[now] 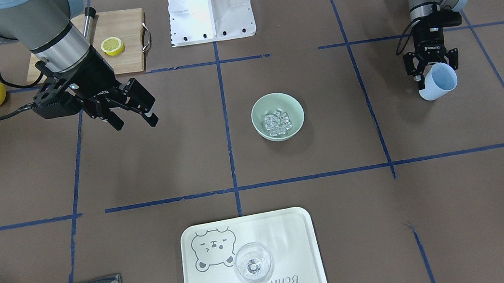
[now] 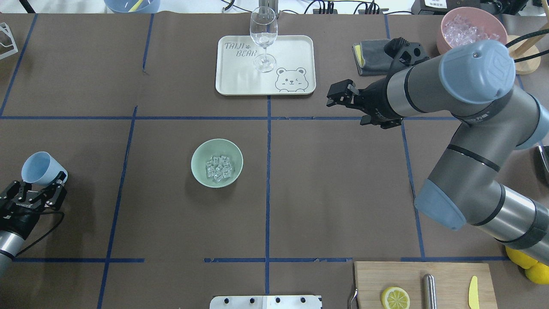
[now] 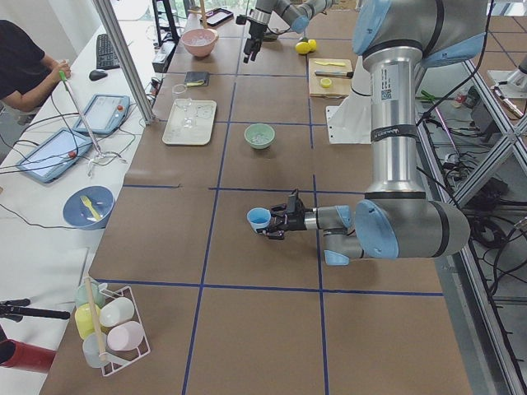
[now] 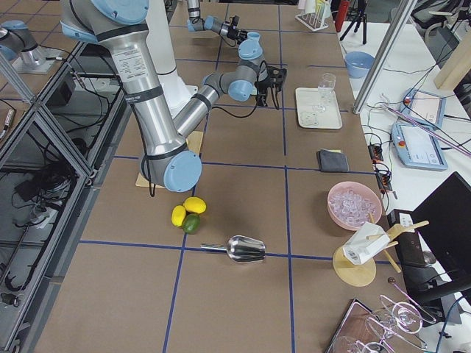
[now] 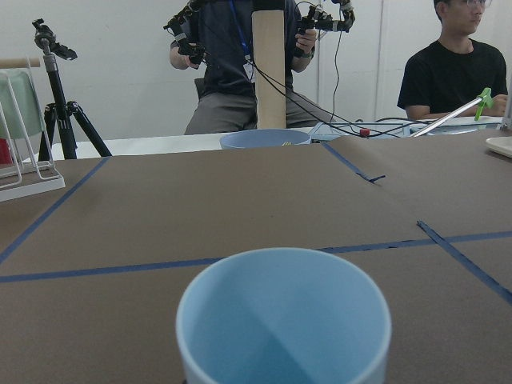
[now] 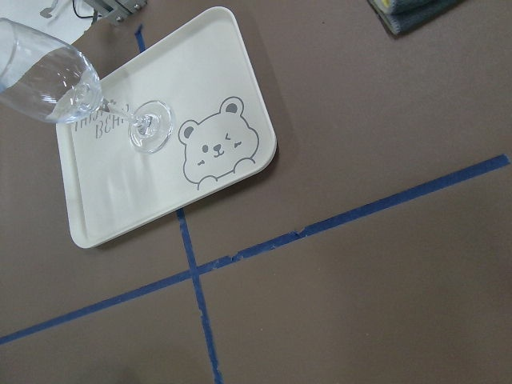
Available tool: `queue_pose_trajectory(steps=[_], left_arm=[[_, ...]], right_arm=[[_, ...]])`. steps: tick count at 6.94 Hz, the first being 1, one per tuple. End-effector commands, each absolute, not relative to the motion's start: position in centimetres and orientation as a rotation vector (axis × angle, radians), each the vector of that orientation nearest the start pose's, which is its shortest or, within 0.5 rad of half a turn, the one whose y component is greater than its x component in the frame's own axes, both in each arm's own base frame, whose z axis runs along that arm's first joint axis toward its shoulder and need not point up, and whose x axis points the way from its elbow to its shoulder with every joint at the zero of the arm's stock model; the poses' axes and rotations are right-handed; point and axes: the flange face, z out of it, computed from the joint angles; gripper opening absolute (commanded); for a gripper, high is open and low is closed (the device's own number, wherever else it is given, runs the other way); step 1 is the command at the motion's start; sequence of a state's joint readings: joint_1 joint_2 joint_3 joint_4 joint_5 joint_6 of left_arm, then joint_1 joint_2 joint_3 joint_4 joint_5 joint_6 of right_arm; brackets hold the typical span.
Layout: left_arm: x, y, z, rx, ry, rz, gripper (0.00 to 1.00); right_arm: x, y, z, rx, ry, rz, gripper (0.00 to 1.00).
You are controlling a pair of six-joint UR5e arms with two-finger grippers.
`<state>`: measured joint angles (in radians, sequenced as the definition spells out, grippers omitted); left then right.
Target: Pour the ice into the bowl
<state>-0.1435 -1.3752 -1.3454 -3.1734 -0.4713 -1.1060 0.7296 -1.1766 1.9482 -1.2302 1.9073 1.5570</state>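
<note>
Ice lies heaped in the bowl at mid-surface, so the pour is judged done. The empty cup, clamped upright in the left hand far left, already stands on the table, ready for release. The right hand hangs with fingers apart.

This is a robotics lab. A left arm and a right arm, both industrial robots, work at a large table covered in brown paper and marked into squares with blue tape. An aluminium frame post stands at its edge. A white side bench carries tablets and a keyboard. A person sits there, near a camera tripod.
</note>
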Motion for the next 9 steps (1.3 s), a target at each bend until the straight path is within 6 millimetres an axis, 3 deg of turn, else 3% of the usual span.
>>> queue_pose_trajectory(steps=[1,3,4,5,6,8,9], left_arm=[[31.8,-27.0,67.2,1.216,0.695,-0.373,0.0],[31.7,-27.1,67.2,1.217,0.691,-0.372,0.07],[31.7,-27.1,67.2,1.217,0.691,-0.372,0.29],[31.6,-27.1,67.4,1.217,0.687,-0.369,0.58],[31.5,-27.1,67.5,1.219,0.681,-0.362,0.99],[31.1,-26.7,67.6,1.173,0.703,-0.286,1.0],[31.3,-26.6,66.6,1.139,0.747,-0.263,1.0]], right_arm=[[-36.0,-45.6,23.4,0.12,-1.144,0.449,1.0],[-36.0,-45.6,23.4,0.12,-1.144,0.449,1.0],[-36.0,-45.6,23.4,0.12,-1.144,0.449,1.0],[-36.0,-45.6,23.4,0.12,-1.144,0.449,1.0],[-36.0,-45.6,23.4,0.12,-1.144,0.449,1.0],[-36.1,-45.6,23.4,0.12,-1.144,0.447,1.0],[-36.0,-45.6,23.4,0.12,-1.144,0.449,1.0]])
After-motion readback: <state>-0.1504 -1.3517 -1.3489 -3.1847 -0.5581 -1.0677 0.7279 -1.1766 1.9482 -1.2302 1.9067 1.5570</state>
